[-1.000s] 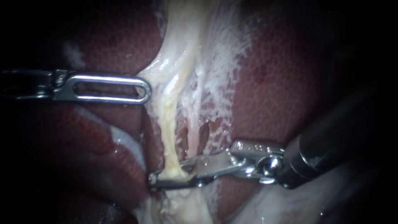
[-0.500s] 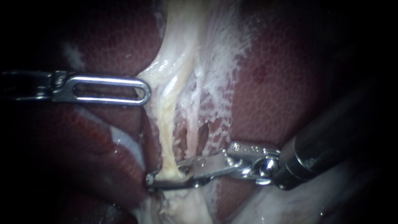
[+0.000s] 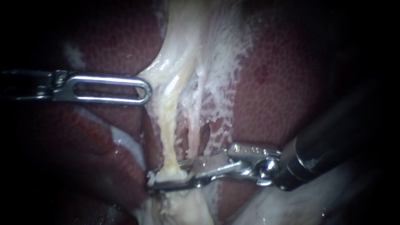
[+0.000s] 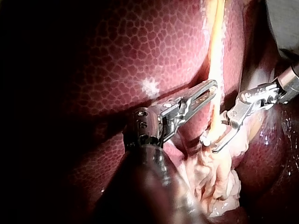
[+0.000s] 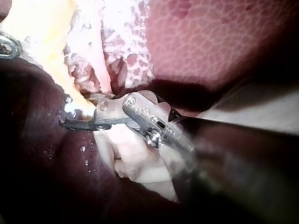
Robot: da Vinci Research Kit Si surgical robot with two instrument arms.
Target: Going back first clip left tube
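The left tube (image 3: 168, 129) is a yellowish strand that runs down between lobes of the liver (image 3: 283, 83). A thinner pink right tube (image 3: 193, 129) lies beside it. My right instrument (image 3: 152, 180) comes in from the lower right, and its long jaws are open across the left tube low down, one on each side. The right wrist view shows the same jaws (image 5: 65, 122) around the pale strand. My left instrument (image 3: 146, 89) lies level, its slotted jaws shut on the edge of the pale tissue beside the tube's upper part. In the left wrist view, its tip (image 4: 212, 86) rests against the tube (image 4: 215, 56).
White webbed tissue (image 3: 225, 75) spreads to the right of the tubes. A pale lumpy mass (image 4: 215, 182) hangs below the right instrument's jaws. Dark red liver surrounds everything, with a pale fold (image 3: 129, 143) at lower left.
The right instrument has slid a little further left across the left tube, and the gap between its jaws has widened around it. The left instrument has held still.
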